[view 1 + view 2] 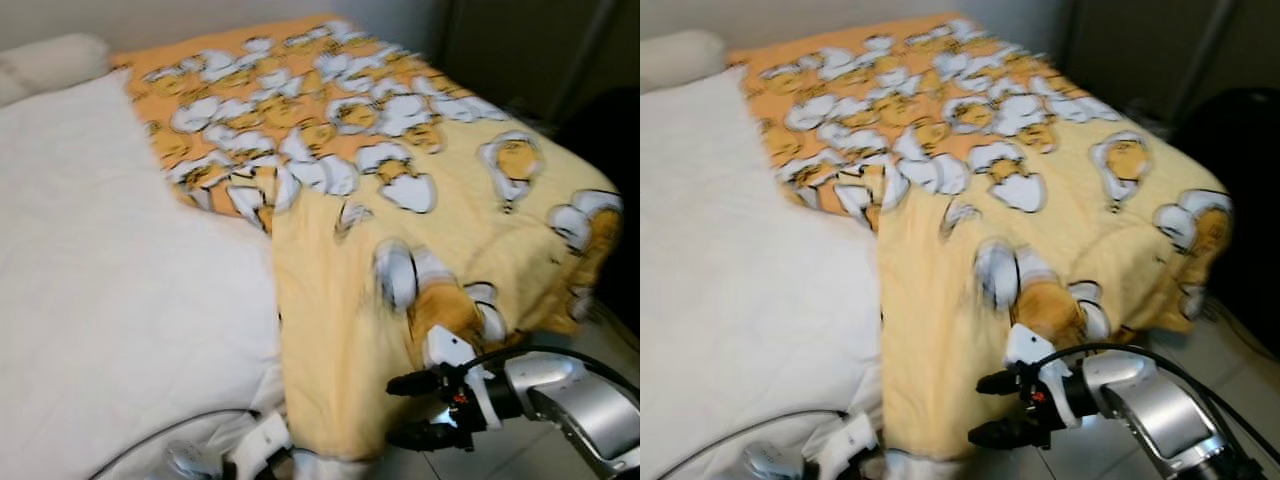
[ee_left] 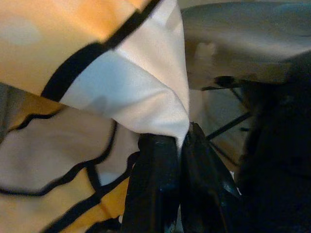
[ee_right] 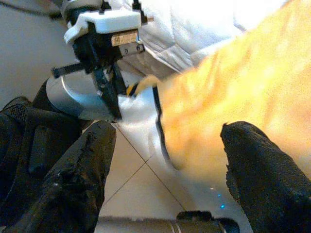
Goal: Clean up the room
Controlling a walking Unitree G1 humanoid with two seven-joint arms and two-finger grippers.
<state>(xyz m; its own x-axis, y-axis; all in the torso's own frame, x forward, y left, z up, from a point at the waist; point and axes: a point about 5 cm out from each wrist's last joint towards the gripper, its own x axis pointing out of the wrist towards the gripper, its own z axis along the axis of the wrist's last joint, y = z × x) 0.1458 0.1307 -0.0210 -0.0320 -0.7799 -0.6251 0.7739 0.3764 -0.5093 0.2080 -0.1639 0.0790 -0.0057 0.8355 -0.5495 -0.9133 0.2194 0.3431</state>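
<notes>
I've got the left claw (image 3: 112, 90) pinched on the near hem corner of the yellow-orange cartoon-print blanket (image 1: 400, 200), low at the bed's near edge. The blanket covers the right half of the bed and hangs over the near side; the white quilted mattress cover (image 1: 110, 290) is bare on the left. The right claw (image 1: 415, 410) is spread wide, just beside the hanging hem, approx level w/ the left. Best move imo: close the right on the hem before pulling, keep both corners level, lift clear of the tiled floor (image 3: 141, 179).

Head cameras downward over blanket (image 1: 400, 250); wrist cameras close-up.
</notes>
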